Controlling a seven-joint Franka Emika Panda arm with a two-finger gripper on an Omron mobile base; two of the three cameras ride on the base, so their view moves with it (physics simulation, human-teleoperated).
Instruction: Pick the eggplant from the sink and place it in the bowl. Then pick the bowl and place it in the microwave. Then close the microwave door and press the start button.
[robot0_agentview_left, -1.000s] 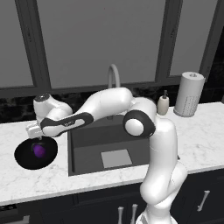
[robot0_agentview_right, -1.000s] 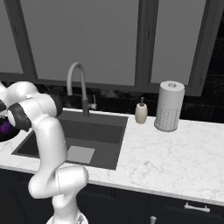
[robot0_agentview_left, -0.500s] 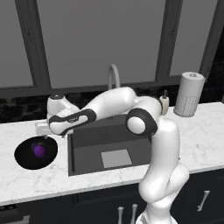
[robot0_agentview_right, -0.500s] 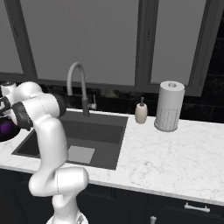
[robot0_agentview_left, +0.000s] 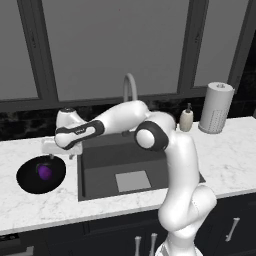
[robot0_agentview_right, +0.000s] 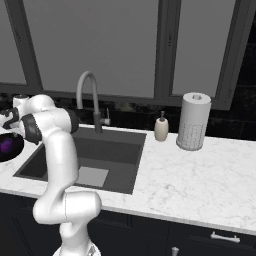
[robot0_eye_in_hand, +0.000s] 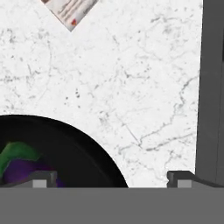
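Note:
The purple eggplant (robot0_agentview_left: 45, 172) lies inside the black bowl (robot0_agentview_left: 30, 180) on the counter left of the sink (robot0_agentview_left: 100, 172). My gripper (robot0_agentview_left: 59, 153) hangs open and empty above the bowl's right rim, between bowl and sink. From the right base view the bowl (robot0_agentview_right: 11, 152) with the eggplant (robot0_agentview_right: 7, 145) sits at the far left edge. In the hand view my gripper (robot0_eye_in_hand: 111, 178) is spread wide over the marble. There the bowl (robot0_eye_in_hand: 74, 153) curves across the lower left. The eggplant (robot0_eye_in_hand: 19, 169) with its green stem end sits by the left fingertip (robot0_eye_in_hand: 43, 178).
A curved faucet (robot0_agentview_left: 129, 87) stands behind the basin, with a soap bottle (robot0_agentview_left: 186, 119) and a paper towel roll (robot0_agentview_left: 216, 107) to its right. A tan-and-red flat item (robot0_eye_in_hand: 72, 11) lies on the counter beyond the bowl. The sink's dark edge (robot0_eye_in_hand: 212, 87) runs along the hand view's right side.
The hand has lifted off the bowl and drawn back to the right toward the sink. The eggplant stays in the bowl.

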